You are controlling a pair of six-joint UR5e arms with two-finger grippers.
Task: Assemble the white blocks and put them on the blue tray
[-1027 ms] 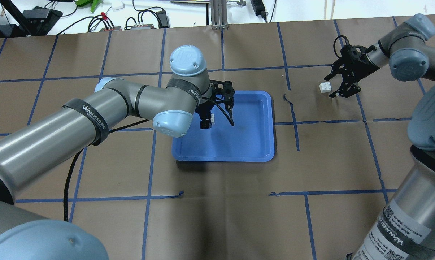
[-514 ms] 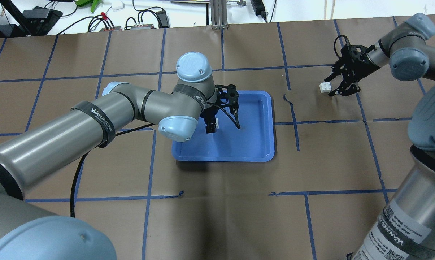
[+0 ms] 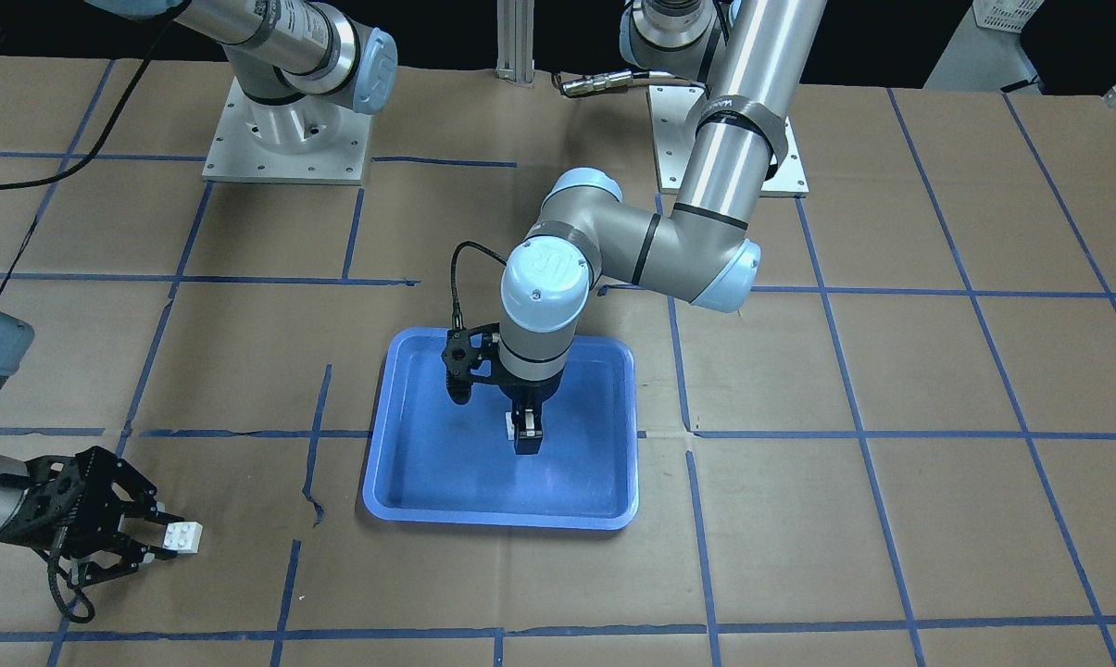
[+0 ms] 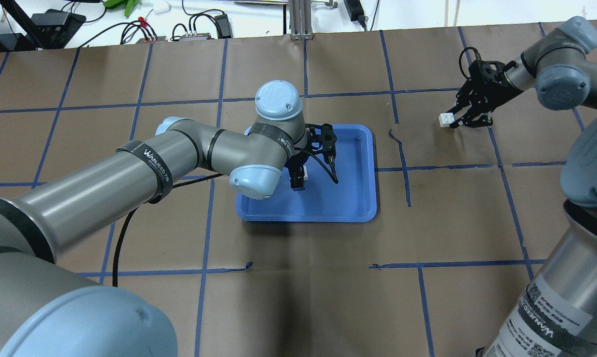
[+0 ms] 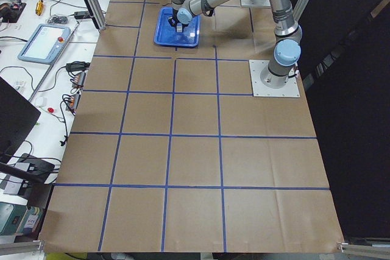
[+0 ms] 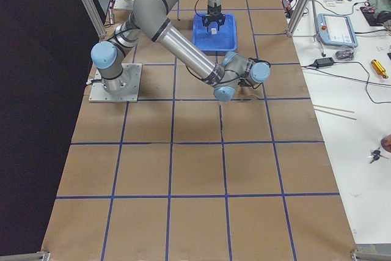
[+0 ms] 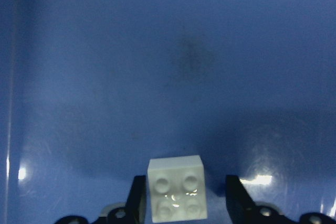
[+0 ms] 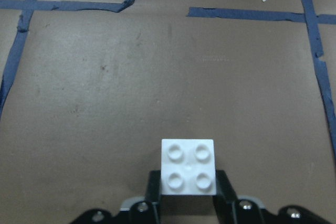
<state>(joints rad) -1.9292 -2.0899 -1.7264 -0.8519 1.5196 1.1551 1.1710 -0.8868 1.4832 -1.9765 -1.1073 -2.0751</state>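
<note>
The blue tray [image 4: 348, 198] lies mid-table; it also shows in the front view [image 3: 446, 482]. My left gripper [image 4: 302, 177] hangs over the tray's left half, opening around a white block [image 4: 305, 172]. In the left wrist view that block [image 7: 176, 187] sits studs up between the fingers, close against the left one, with the tray floor [image 7: 184, 61] beyond. My right gripper [image 4: 452, 120] is far right, low at the table, shut on the second white block [image 4: 445, 119]. The right wrist view shows its fingers tight on both sides of this block [image 8: 188, 166].
Brown paper with a blue tape grid covers the table. A torn tape strip [image 4: 395, 136] lies between the tray and the right gripper. Cables and electronics [image 4: 194, 32] and a metal post [image 4: 300, 20] stand past the far edge. The arm bases [image 3: 284, 139] are on the robot's side.
My left gripper moved right and slightly toward the robot over the tray, carrying its block. My right gripper's fingers, spread beside the other block a second ago, have closed on it.
</note>
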